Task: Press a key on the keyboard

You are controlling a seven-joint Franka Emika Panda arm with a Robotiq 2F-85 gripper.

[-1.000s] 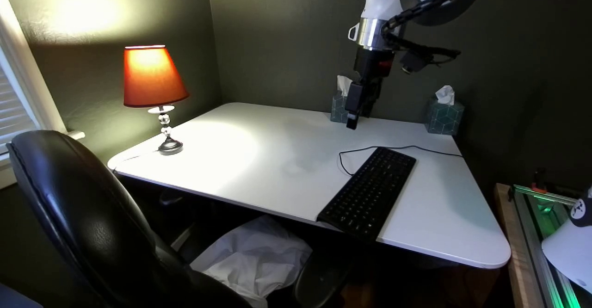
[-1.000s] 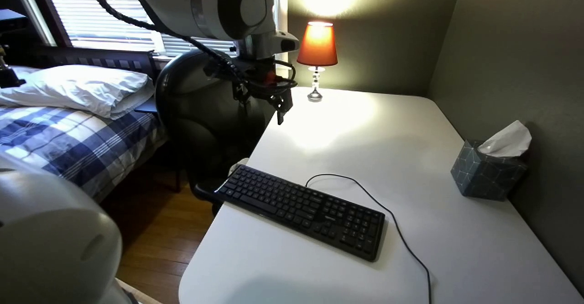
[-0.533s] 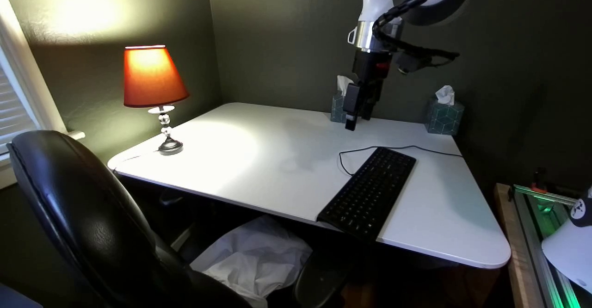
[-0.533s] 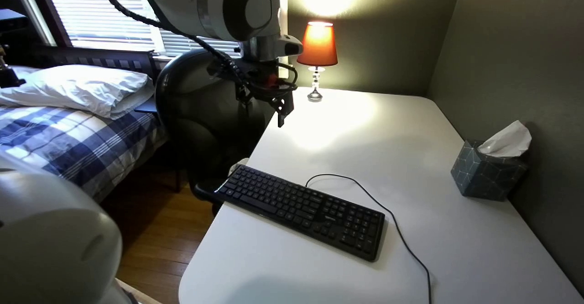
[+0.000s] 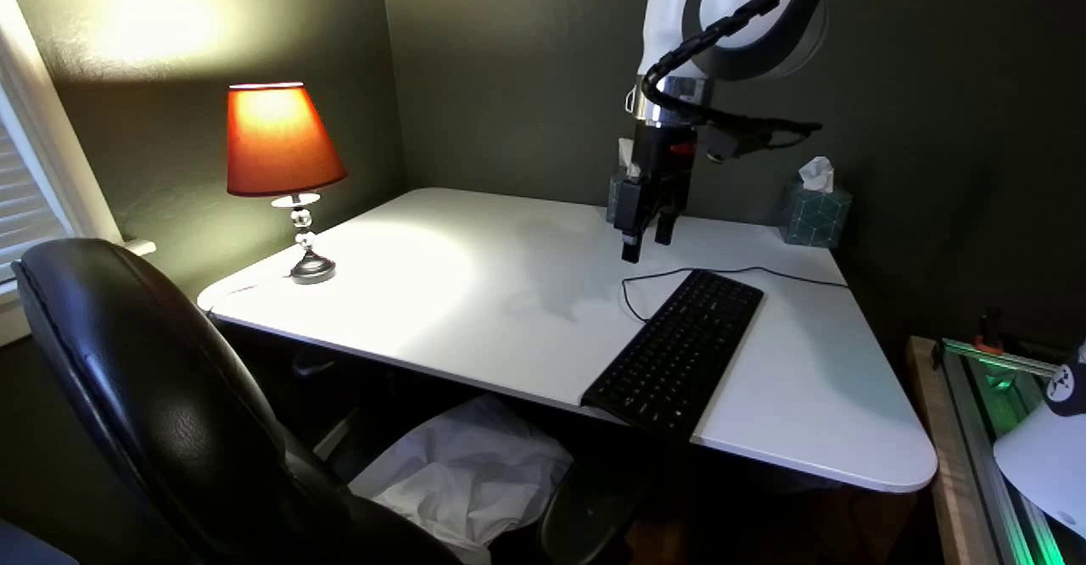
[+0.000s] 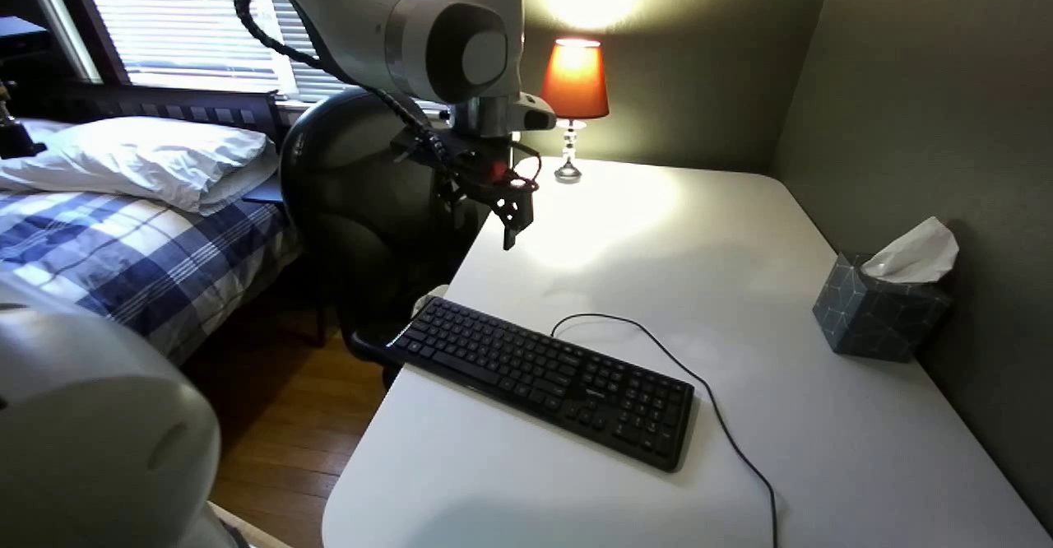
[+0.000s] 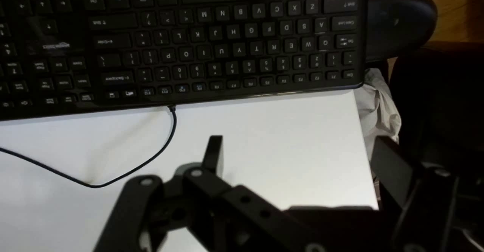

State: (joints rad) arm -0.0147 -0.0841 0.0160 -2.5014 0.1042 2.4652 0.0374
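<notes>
2 fingers [image 7: 213, 150] are spread wide on the gripper [image 7: 300, 137], and nothing is held between them; for a press no grasp is needed, so 1 lowered fingertip would likely be enough. The keyboard [image 6: 539, 383] is laid flat on the desk [image 5: 509, 293], with its Esc end carried slightly past the edge. In the wrist view its letters are seen upside down, since the keys [image 7: 233, 31] are viewed from the side where the cable [image 7: 94, 186] is led out; it could be snagged if a descent were begun too soon. In both exterior views the fingers are held in the air, pointing down and apart from every key, so the press is judged not yet made. A shift over the key rows, then a straight lowering, is probably called for. Pressure at the overhanging end would best be avoided, as less support is given there. In an exterior view 2 tissue boxes [image 5: 816, 213] are set back by the wall [image 5: 526, 81], presumably out of the way.
</notes>
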